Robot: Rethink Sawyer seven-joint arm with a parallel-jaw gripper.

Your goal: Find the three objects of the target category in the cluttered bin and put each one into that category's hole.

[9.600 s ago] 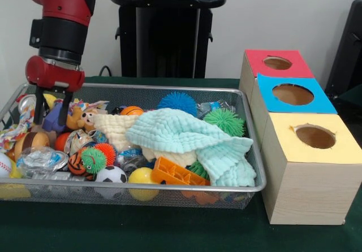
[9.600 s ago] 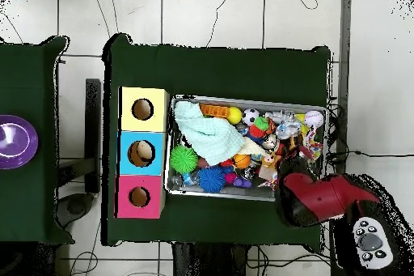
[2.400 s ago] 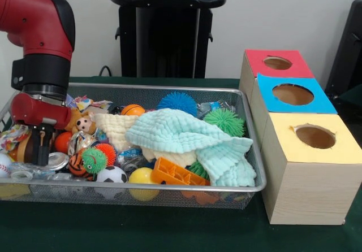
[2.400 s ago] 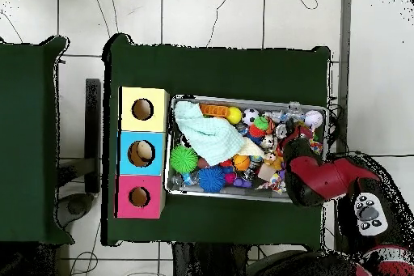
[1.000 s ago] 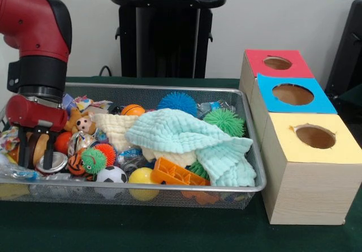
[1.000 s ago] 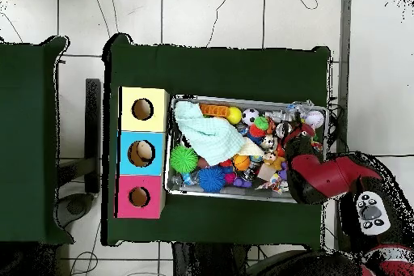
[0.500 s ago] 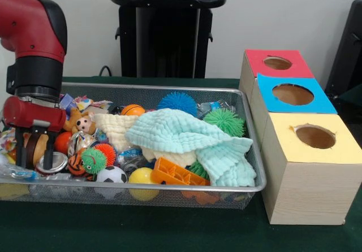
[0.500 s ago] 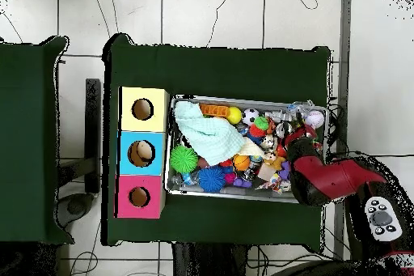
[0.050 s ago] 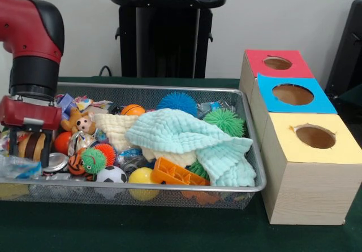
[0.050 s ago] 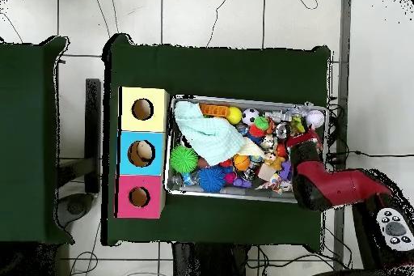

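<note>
A wire mesh bin [image 9: 169, 188] [image 10: 242, 99] holds mixed toys. At its left end my gripper [image 9: 28, 150] is down among them and open. Its fingers [image 9: 44, 149] stand on either side of a round tan and brown striped toy [image 9: 29, 144], which rests in the bin. In the overhead view the gripper [image 10: 298, 142] is at the bin's right end. Beside the bin stand three hole boxes: yellow [image 9: 294, 178] [image 10: 129, 109], blue [image 9: 323, 103] [image 10: 128, 153] and red [image 9: 257, 57] [image 10: 126, 197].
A mint cloth [image 9: 186, 133] covers the bin's middle. Around it lie a blue spiky ball [image 9: 177, 101], a green spiky ball [image 9: 224, 120], a soccer ball [image 9: 111, 174], a yellow ball [image 9: 141, 176], an orange plastic piece [image 9: 175, 174] and a small plush animal [image 9: 82, 122].
Over the last seconds my gripper came from the bin's back left toward its front left and sank among the toys. In the last second it shifted a little further left.
</note>
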